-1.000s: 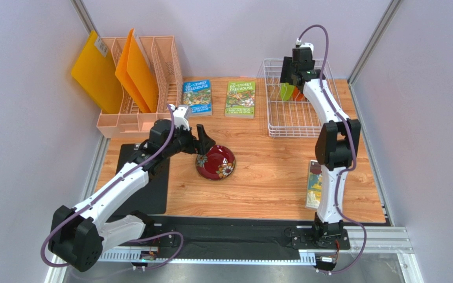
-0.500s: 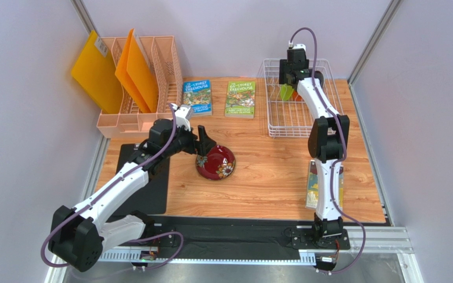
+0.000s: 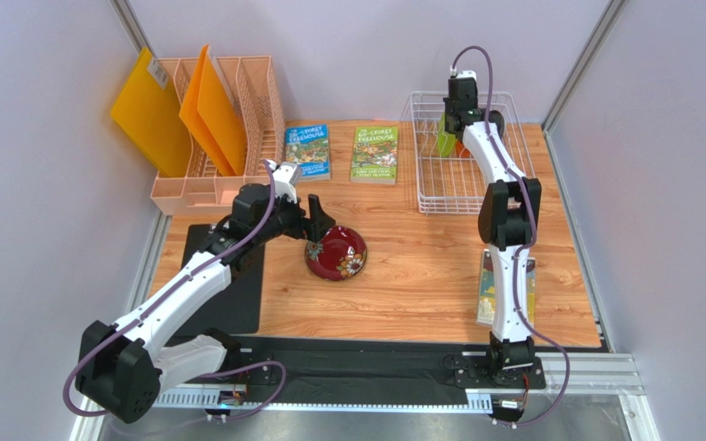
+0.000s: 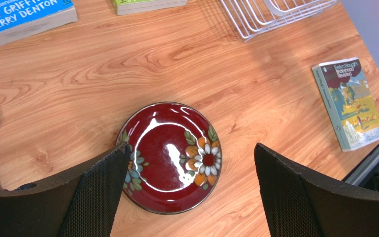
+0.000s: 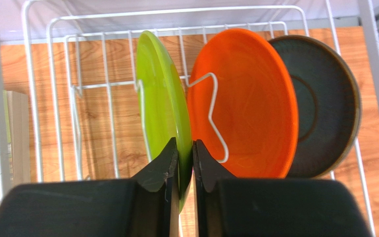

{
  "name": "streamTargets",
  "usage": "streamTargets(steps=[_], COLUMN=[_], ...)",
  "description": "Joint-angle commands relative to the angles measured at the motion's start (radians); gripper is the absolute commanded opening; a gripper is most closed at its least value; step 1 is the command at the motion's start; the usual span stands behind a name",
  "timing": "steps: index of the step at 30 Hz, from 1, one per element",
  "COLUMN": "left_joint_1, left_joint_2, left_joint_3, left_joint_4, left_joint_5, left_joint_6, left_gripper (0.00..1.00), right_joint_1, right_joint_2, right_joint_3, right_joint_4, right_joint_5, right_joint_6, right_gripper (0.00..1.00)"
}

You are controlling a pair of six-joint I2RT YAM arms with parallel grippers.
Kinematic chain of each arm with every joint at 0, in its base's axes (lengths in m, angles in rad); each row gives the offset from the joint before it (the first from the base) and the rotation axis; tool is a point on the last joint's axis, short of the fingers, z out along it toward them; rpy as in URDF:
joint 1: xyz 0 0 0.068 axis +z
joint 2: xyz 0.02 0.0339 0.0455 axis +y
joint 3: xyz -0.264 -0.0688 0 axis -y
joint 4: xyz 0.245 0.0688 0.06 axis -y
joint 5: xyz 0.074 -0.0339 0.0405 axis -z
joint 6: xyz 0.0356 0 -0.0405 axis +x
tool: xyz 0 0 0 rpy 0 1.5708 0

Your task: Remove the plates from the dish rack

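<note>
- Top external: the left gripper (image 3: pixel 318 220) hangs wide open at the rim of the red floral plate (image 3: pixel 338 253), which lies flat on the table (image 3: pixel 403 276), well away from the white wire dish rack (image 3: pixel 449 197). The right gripper (image 3: pixel 453 124) reaches down into the rack at the far side.
- Left wrist: the red floral plate (image 4: pixel 169 158) sits directly below and between the spread fingers (image 4: pixel 102 192), touching neither. It looks set down, so one plate of four is unloaded.
- Right wrist: the jaws stand narrow, pinched on the near rim of the lime green plate (image 5: pixel 159 98), which is upright in the rack's prongs. Just right of the gripper stands the orange plate (image 5: pixel 255 108), and beyond it the dark teal plate (image 5: pixel 325 103). Three plates are left to unload; the green one looks gripped but not yet lifted.
</note>
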Motion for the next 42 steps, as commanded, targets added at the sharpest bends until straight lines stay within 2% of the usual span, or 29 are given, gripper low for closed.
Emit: streamTargets(steps=[1, 2, 4, 11, 16, 19, 22, 28, 31, 33, 35, 37, 42], left_joint_1=[-0.003, -0.003, -0.003, -0.003, -0.003, -0.003, -0.003, -0.003, -0.003, -0.003, -0.003, -0.003, -0.003], left_joint_2=[-0.019, -0.016, -0.011, -0.016, -0.036, -0.06, -0.054, -0.05, -0.034, -0.016, 0.018, 0.041, 0.116], left_joint_3=[0.038, 0.038, 0.038, 0.023, -0.003, -0.008, 0.017, -0.001, -0.008, -0.024, -0.031, -0.035, -0.101], left_joint_4=[0.0, 0.0, 0.0, -0.027, -0.011, -0.026, -0.067, -0.035, -0.008, 0.047, 0.107, 0.136, 0.374], left_joint_5=[-0.026, -0.029, -0.034, -0.208, -0.284, -0.318, -0.278, -0.194, -0.125, -0.056, 0.021, 0.064, 0.233], left_joint_6=[0.037, 0.037, 0.036, -0.003, -0.01, -0.027, -0.006, -0.056, -0.086, -0.11, -0.13, -0.165, -0.292], left_gripper=[0.99, 0.99, 0.99, 0.99, 0.99, 0.99, 0.99, 0.99, 0.99, 0.99, 0.99, 0.99, 0.99], right_joint_1=[0.002, 0.005, 0.015, 0.121, 0.16, 0.178, 0.192, 0.258, 0.299, 0.308, 0.31, 0.312, 0.313], right_joint_2=[0.015, 0.014, 0.003, -0.109, -0.181, -0.276, -0.417, -0.725, -0.883, -1.001, -1.115, -1.184, -1.347], right_joint_3=[0.045, 0.045, 0.04, -0.015, -0.045, -0.139, -0.283, -0.553, -0.698, -0.778, -0.926, -1.021, -1.292], right_joint_4=[0.012, 0.012, 0.015, 0.121, 0.158, 0.19, 0.219, 0.155, 0.081, 0.049, 0.06, 0.095, 0.244], right_joint_5=[0.005, 0.015, 0.044, 0.334, 0.469, 0.531, 0.537, 0.456, 0.33, 0.174, 0.025, -0.073, -0.373], right_joint_6=[-0.008, -0.008, -0.04, -0.153, -0.166, -0.172, -0.125, 0.027, 0.13, 0.196, 0.28, 0.314, 0.467], right_gripper=[0.04, 0.0, 0.0, 0.0, 0.0, 0.0, 0.0, 0.0, 0.0, 0.0, 0.0, 0.0, 0.0])
